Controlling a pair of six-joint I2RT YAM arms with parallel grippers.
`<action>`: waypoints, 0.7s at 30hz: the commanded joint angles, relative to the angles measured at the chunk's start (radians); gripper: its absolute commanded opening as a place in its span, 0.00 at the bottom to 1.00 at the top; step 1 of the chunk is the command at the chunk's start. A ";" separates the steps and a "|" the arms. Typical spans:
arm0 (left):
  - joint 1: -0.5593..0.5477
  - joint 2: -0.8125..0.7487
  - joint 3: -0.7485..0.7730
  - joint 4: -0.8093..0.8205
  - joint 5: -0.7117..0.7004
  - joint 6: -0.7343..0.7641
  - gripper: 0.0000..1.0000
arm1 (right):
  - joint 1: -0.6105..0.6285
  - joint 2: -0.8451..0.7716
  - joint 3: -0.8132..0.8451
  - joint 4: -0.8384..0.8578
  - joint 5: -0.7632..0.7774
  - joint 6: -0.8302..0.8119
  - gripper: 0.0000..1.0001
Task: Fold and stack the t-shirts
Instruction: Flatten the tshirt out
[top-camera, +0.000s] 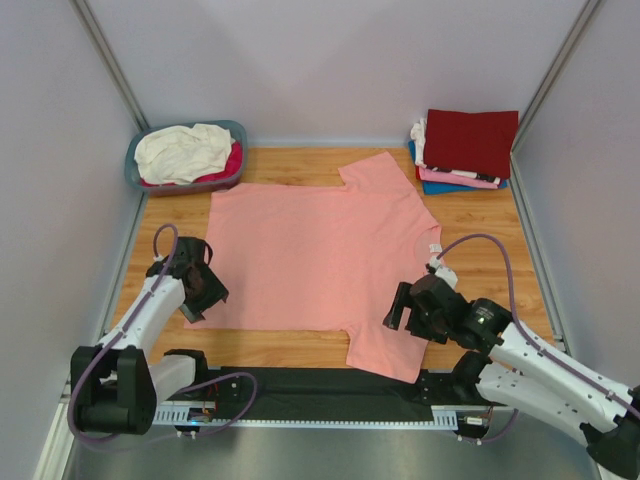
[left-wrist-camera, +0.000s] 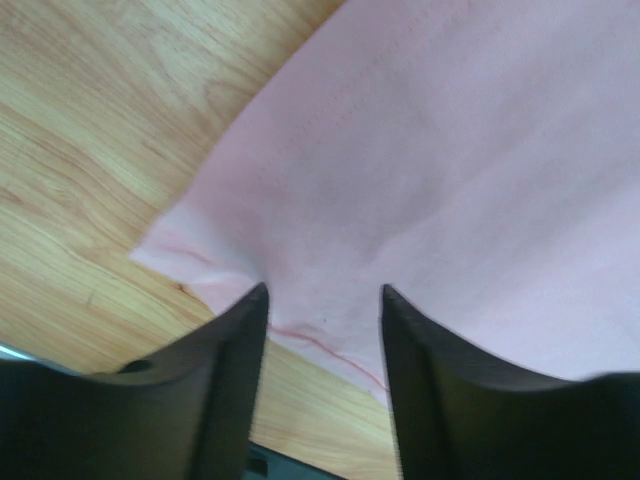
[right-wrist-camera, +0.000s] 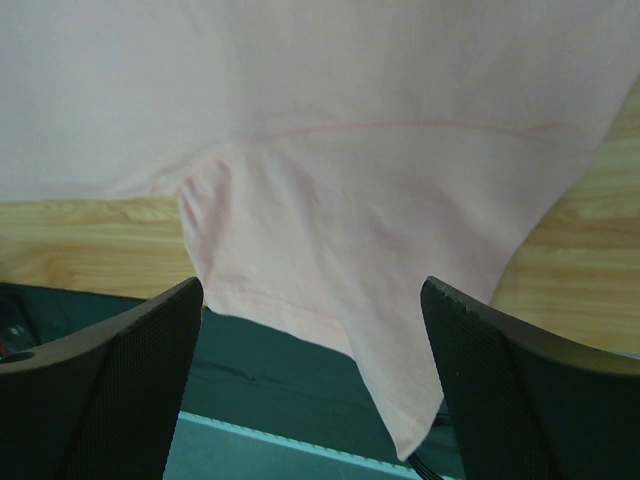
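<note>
Across the wooden table (top-camera: 300, 165), your salmon-pink cloth t-shirt (top-camera: 320, 250) is lying flat; your left gripper (left-wrist-camera: 323, 287) is hovering parted at its near hem corner, right gripper (right-wrist-camera: 312, 282) gaping wide over the near sleeve.

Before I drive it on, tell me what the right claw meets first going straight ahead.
Most likely the salmon-pink t-shirt, at its near sleeve, straight ahead of the open right claw; depth is unclear.

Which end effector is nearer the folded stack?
Right. The right end effector is over the near sleeve of the salmon-pink t-shirt, on the side of the folded stack; the left end effector is at the shirt's opposite near corner.
</note>
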 joint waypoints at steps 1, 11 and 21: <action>-0.081 -0.088 -0.030 -0.050 0.028 -0.072 0.72 | 0.159 0.056 0.012 -0.143 0.161 0.206 0.91; -0.093 -0.057 -0.159 0.067 0.036 -0.170 0.66 | 0.279 0.177 -0.013 -0.010 0.148 0.125 0.95; -0.093 -0.020 -0.185 0.096 -0.035 -0.166 0.50 | 0.279 0.082 -0.042 -0.077 0.182 0.163 0.95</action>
